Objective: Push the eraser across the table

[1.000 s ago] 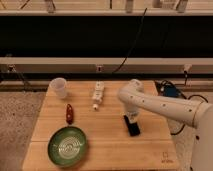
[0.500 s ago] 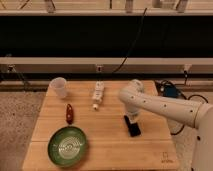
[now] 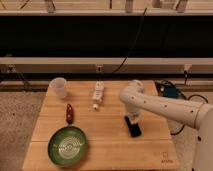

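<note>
The end effector (image 3: 132, 120), grip state unclear, sits at the far end of the eraser (image 3: 134, 131) on the table (image 3: 110, 150).

Tool at the eraser, low on the worktop.
I see my tool (image 3: 132, 119) low over the worktop (image 3: 110, 150), the black eraser (image 3: 134, 131) just below its tip; a white power strip (image 3: 98, 94), a red pepper (image 3: 69, 113) and a green plate (image 3: 67, 146) lie well off to its left.
</note>
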Action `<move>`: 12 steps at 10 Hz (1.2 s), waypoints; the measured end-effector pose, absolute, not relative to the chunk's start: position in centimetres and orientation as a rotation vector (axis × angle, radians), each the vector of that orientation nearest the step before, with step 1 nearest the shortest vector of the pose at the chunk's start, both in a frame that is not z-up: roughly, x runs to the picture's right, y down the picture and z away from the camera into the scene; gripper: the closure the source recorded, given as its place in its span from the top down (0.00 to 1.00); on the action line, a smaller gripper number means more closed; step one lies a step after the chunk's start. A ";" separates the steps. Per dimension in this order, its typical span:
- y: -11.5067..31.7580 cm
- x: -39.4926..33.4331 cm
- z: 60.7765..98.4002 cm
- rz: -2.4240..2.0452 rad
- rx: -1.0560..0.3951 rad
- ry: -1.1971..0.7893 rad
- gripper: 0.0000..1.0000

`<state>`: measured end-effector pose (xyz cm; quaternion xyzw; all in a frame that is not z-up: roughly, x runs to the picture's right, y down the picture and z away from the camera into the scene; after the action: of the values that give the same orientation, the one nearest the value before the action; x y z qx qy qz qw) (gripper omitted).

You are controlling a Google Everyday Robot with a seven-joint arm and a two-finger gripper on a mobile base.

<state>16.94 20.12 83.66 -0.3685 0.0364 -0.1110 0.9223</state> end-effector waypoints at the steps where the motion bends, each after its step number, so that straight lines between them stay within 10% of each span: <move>1: 20.1 17.0 83.5 -0.227 -0.760 0.076 0.00; 12: 20.8 17.4 83.0 -0.245 -0.771 0.070 0.00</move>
<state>17.35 20.79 82.97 -0.3749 0.0341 -0.1191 0.9187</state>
